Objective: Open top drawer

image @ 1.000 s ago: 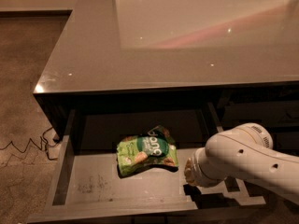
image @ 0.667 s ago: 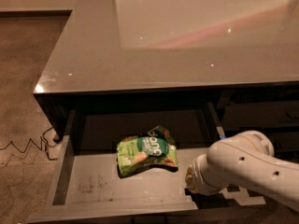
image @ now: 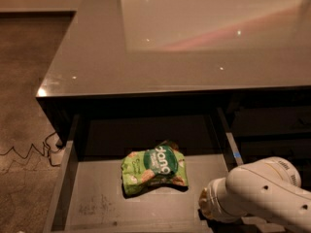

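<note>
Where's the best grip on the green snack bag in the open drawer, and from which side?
Probably the crumpled raised edge at the green snack bag's upper right, pinched from above. It lies flat on the top drawer's floor; drawer walls block the sides, the countertop overhangs behind. The gripper is hidden beyond the white arm's end, front right.

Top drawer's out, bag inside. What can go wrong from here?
1. The arm hangs low over the top drawer's front right corner, with the tool hidden beyond its end; a careless retreat may bump the front and push it back in.
2. The drawer looks far out already; more pulling might jolt the loose green snack bag.
3. A cable lies on the floor beside the drawer; base moves could snag it.
</note>
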Tool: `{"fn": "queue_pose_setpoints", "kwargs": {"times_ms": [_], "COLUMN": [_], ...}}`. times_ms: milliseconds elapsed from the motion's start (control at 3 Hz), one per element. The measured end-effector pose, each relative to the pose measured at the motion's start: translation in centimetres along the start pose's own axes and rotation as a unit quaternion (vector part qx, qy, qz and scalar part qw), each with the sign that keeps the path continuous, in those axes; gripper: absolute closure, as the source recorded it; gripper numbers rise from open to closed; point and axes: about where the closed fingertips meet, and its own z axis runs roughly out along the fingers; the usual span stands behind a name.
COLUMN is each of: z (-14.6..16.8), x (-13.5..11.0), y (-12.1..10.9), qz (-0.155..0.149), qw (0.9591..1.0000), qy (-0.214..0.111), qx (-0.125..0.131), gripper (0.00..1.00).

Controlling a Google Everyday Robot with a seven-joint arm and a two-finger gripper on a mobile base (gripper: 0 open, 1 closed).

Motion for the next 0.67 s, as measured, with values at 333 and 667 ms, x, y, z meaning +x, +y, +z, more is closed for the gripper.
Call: {"fn": "queue_pose_setpoints", "kwargs": {"times_ms": [333, 667], "z": [0.02, 0.02], "x": [-0.02, -0.02], "y": [-0.11, -0.11], "qz": [0.0, 0.0], "qw": [1.0, 1.0], "qy": [0.0, 0.0], "qx": [0.0, 0.0], "gripper": [1.0, 0.82]}}
